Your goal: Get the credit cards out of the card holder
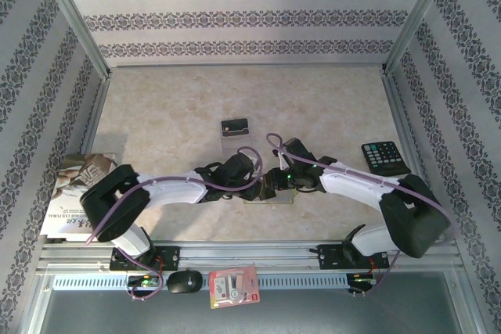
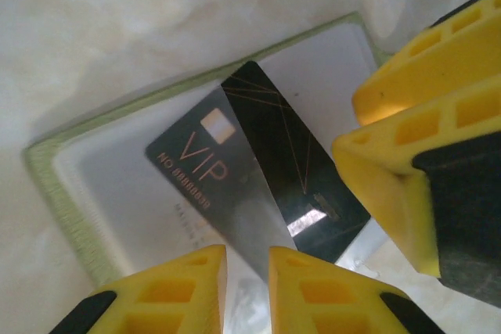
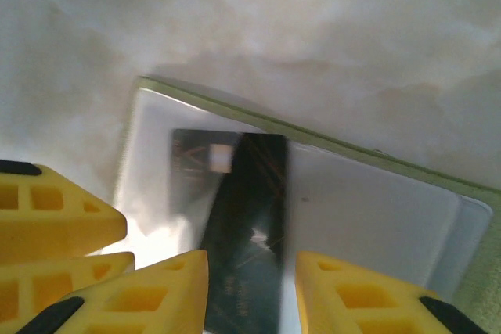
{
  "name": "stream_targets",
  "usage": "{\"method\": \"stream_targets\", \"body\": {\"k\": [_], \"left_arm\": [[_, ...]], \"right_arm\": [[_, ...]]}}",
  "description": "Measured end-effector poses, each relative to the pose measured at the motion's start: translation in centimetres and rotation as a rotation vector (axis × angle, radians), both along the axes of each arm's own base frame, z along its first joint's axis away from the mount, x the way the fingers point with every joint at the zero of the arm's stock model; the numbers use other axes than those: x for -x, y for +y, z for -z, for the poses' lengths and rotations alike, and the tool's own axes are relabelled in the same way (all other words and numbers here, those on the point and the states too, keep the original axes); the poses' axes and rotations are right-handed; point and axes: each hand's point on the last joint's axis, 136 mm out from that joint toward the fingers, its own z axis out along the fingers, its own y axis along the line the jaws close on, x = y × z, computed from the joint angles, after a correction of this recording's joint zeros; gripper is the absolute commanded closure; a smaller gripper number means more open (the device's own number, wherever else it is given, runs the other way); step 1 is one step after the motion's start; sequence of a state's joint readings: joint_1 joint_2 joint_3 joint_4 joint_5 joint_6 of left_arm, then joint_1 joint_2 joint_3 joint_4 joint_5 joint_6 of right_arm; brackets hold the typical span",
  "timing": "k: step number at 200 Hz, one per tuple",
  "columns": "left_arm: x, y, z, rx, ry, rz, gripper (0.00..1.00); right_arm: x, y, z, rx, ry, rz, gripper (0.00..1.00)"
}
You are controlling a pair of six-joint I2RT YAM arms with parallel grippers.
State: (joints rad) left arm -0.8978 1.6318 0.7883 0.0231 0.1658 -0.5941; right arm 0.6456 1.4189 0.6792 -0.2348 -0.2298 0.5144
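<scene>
From above, the left arm (image 1: 172, 187) and right arm (image 1: 356, 181) meet over the card holder (image 1: 258, 198), which lies open on the pale surface (image 1: 172, 115) and is mostly covered by them. Beyond the holder lies 1 dark card (image 1: 235, 125) with a pale see-through card (image 1: 237, 141) touching its near edge. A black calculator (image 1: 383, 158) sits well to the holder's right and a book (image 1: 78, 185) well to its left. The wrist views add what that view hides: inside the holder's pale pocket sits 1 blackish VIP card (image 2: 235, 170), turned askew, half of it greyed over. The left gripper (image 2: 248, 260) is narrow, with the card's corner in the gap between its yellow fingers; I cannot tell whether it pinches. The right gripper (image 3: 252, 267) stands partly open astride the card's dark end, with a sliver of space on 1 side.
</scene>
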Motion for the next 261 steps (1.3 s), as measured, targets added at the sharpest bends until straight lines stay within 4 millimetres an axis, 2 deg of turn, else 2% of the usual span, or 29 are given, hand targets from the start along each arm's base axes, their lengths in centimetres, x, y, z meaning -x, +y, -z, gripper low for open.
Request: {"method": "stream_targets", "body": {"k": [19,75,90,129,157,261], "left_arm": [[0.3,-0.1,1.5,-0.019,0.029,0.013,0.8],[0.1,-0.6,1.0,-0.002,0.023,0.023,0.83],[0.3,-0.6,1.1,-0.003,0.03,0.025,0.83],[0.4,-0.5,1.3,-0.003,0.034,0.028,0.83],[0.5,-0.3,1.5,-0.004,0.035,0.026,0.83],[0.5,-0.2,1.3,0.015,0.033,0.014,0.81]], "right_arm": [[0.1,-0.2,0.8,0.008,0.028,-0.003,0.65],[0.4,0.4,1.4,-0.014,0.053,-0.035,0.66],[0.2,0.5,1.4,-0.033,0.059,-0.034,0.7],[-0.1,0.6,1.3,-0.091,0.07,-0.016,0.91],[-0.2,0.5,0.9,-0.135,0.068,-0.001,0.98],[-0.4,-1.4,-0.9,-0.15,0.005,0.051,1.0]]}}
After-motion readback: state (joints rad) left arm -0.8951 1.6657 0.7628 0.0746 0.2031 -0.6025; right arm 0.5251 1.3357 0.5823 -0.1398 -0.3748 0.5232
